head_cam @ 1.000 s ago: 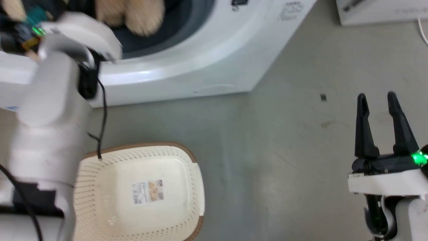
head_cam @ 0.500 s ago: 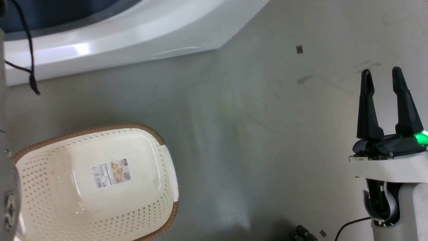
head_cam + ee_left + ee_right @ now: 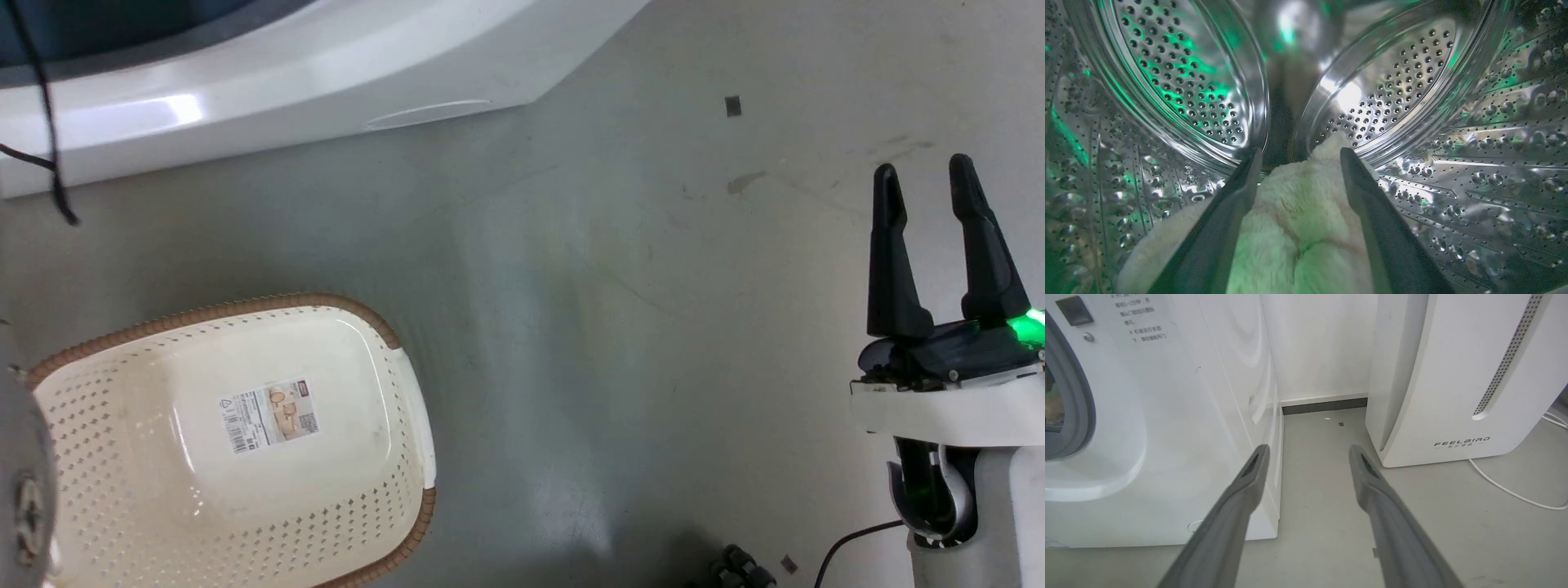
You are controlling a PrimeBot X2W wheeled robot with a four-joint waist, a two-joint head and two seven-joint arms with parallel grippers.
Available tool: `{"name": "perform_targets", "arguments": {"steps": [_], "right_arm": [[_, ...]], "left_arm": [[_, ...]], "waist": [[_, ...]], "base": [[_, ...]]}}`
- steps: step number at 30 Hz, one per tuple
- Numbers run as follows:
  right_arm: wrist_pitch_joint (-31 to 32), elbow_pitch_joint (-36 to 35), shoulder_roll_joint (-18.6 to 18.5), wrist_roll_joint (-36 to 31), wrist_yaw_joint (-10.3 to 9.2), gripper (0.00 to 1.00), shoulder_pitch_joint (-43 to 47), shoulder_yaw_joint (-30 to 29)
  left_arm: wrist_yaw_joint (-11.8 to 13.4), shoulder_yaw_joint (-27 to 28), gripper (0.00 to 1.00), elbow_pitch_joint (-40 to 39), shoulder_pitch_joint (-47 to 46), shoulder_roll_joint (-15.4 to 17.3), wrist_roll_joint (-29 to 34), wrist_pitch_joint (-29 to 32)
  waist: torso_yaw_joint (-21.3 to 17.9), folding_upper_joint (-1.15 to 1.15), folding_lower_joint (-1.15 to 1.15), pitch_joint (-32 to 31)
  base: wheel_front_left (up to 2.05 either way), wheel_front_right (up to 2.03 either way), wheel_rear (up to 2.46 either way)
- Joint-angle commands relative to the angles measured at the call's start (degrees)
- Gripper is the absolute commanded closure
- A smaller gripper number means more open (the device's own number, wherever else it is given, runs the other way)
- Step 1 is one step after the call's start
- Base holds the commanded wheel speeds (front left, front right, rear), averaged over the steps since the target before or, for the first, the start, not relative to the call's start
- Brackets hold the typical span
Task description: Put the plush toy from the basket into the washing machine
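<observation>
Left wrist view: the left tool [image 3: 1301,152] reaches inside the steel drum [image 3: 1180,81] of the washing machine [image 3: 326,73]. We see its two fingers spread apart, so the tool is released. The plush toy [image 3: 1294,212] lies between the fingers on the perforated drum wall, tinted green by the light. We cannot tell whether the fingers touch its pile.

Head view: the basket [image 3: 212,309] stands on the grey floor [image 3: 612,327] just in front of the washing machine. It holds nothing but the label [image 3: 268,415] on its bottom. A dark cable [image 3: 49,122] hangs across the machine's front at the upper left. The right tool [image 3: 921,166] hovers over bare floor at the lower right, well apart from the basket. Its fingers are parted and grasp nothing.

Right wrist view: we look along the right tool's fingers at the gap between the washing machine and a white appliance [image 3: 1453,375]. The grey door ring [image 3: 1081,396] shows at the left edge.
</observation>
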Motion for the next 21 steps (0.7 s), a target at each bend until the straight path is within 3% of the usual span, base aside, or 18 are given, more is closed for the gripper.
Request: {"name": "perform_targets", "arguments": {"steps": [1, 10, 21], "right_arm": [[-0.25, -0.04, -0.03, -0.33, -0.04, 0.0, -1.11, -0.17], [-0.25, 0.71, -0.03, -2.23, -0.04, 0.0, 0.64, -0.19], [-0.25, 1.68, -0.03, -5.23, -0.04, 0.0, 4.74, -1.15]], "left_arm": [[0.08, 0.05, 0.0, -0.18, 1.18, -0.48, 0.27, -0.31], [1.08, 1.15, 0.0, -5.36, 13.42, -4.82, 1.83, -0.31], [1.81, 4.4, 0.0, -20.3, 33.05, -11.66, 3.33, -0.31]], "waist": [[0.6, 0.0, -0.01, -0.77], [3.56, 0.0, -0.01, -7.52], [8.42, 0.0, -0.01, -17.13]], "base": [[0.0, 0.0, 0.0], [0.0, 0.0, 0.0], [0.0, 0.0, 0.0]]}}
